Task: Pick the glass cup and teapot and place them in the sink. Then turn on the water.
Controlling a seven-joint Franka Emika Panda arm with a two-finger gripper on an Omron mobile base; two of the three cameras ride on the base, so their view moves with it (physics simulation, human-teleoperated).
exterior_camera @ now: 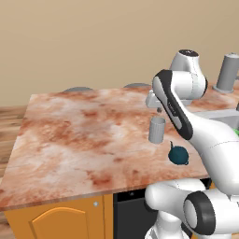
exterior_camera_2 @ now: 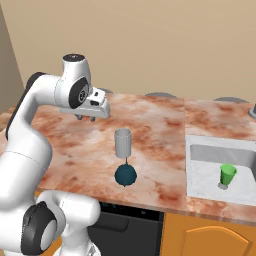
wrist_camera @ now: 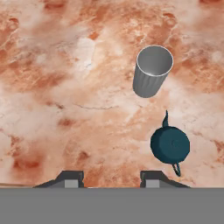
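Below and ahead of the gripper, glass cup stands upright on the marble counter, offset sideways from the fingers' line. Jaws part-open, holding nothing. Teapot just beside the cup, nearer the counter edge. Sink holds only a green cup.
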